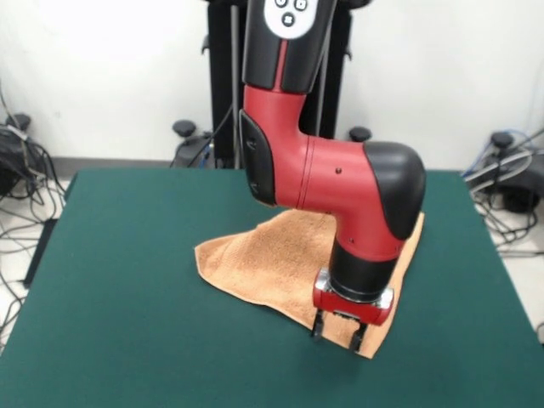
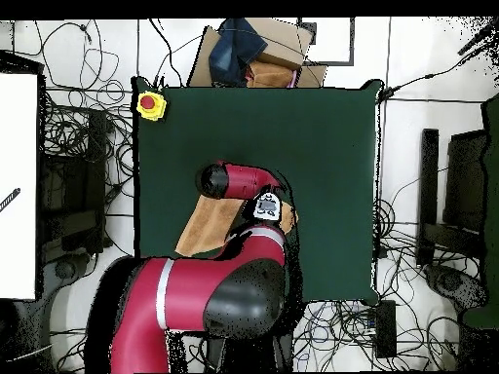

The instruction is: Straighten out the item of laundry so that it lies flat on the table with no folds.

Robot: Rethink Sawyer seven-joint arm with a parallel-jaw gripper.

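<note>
The peach-orange towel [image 1: 263, 263] lies on the dark green table [image 1: 127, 297] near its middle, partly hidden behind my arm. Its left edge is rounded and looks folded under. Its near corner points toward the table's front. My gripper [image 1: 337, 333] points straight down over the towel's near edge, close to that corner. Its fingers [image 1: 318, 327] stand apart, with the tips at or just above the cloth, and nothing shows between them. In the overhead view the arm covers much of the towel [image 2: 207, 229], and the gripper itself is hidden under the wrist [image 2: 268, 206].
A yellow box with a red button [image 2: 150, 104] sits at one table corner. A cardboard box with dark cloth on it [image 2: 255, 54] stands beyond the table's far edge. Cables and stands ring the table [image 2: 322, 146].
</note>
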